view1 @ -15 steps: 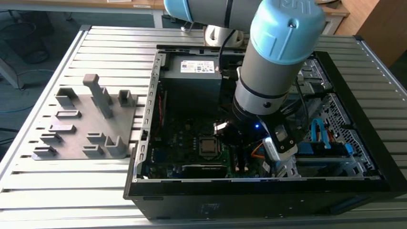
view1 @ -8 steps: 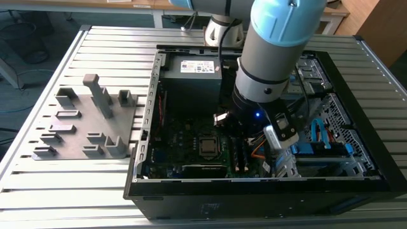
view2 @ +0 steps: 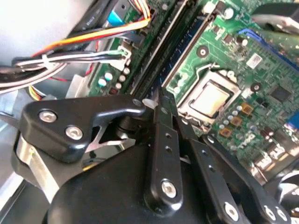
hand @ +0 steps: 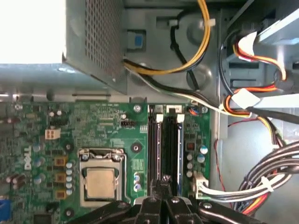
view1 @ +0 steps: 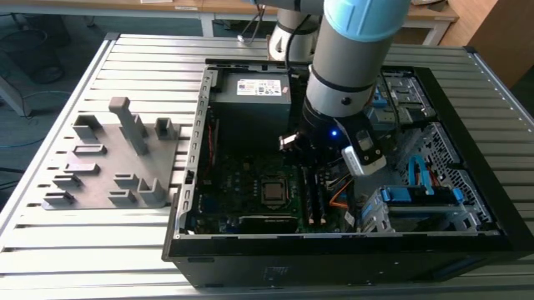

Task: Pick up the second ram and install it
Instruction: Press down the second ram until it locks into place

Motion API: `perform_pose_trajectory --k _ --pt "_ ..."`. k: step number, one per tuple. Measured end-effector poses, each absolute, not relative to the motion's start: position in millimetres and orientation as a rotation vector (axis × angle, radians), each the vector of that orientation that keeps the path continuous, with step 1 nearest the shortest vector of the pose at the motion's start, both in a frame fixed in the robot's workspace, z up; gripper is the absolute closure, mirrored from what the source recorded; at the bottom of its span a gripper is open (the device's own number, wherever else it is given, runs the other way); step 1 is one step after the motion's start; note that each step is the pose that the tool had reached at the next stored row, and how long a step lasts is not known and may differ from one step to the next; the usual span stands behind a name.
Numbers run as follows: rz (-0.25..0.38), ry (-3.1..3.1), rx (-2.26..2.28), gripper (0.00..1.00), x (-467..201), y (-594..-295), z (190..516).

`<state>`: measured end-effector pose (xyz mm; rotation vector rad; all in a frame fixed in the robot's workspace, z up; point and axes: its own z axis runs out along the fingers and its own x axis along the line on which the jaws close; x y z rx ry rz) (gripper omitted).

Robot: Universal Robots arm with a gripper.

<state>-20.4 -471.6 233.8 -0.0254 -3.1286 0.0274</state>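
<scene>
Two memory sticks stand side by side in the motherboard's slots beside the processor socket [hand: 99,181]. The one with a blue-green edge is the second ram [hand: 175,149] [view2: 186,47], seated in its slot next to the darker stick [hand: 155,149]. My gripper [hand: 165,184] [view2: 156,99] [view1: 307,159] hangs low inside the open computer case, right over one end of the two sticks. Its fingers are shut against each other with nothing between them. I cannot tell whether the tips touch the stick.
Bundles of coloured cables [hand: 252,107] run close beside the slots. The power supply [view1: 254,94] and the drive cages [view1: 426,194] crowd the case. A grey fixture plate [view1: 112,159] with upright blocks lies on the slatted table at the exterior view's left.
</scene>
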Motion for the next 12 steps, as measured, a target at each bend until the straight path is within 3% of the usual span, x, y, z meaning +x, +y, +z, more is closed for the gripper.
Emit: perform_pose_trajectory --k 12 --pt "0.031 -3.129 -0.026 0.9 -20 -472 254"
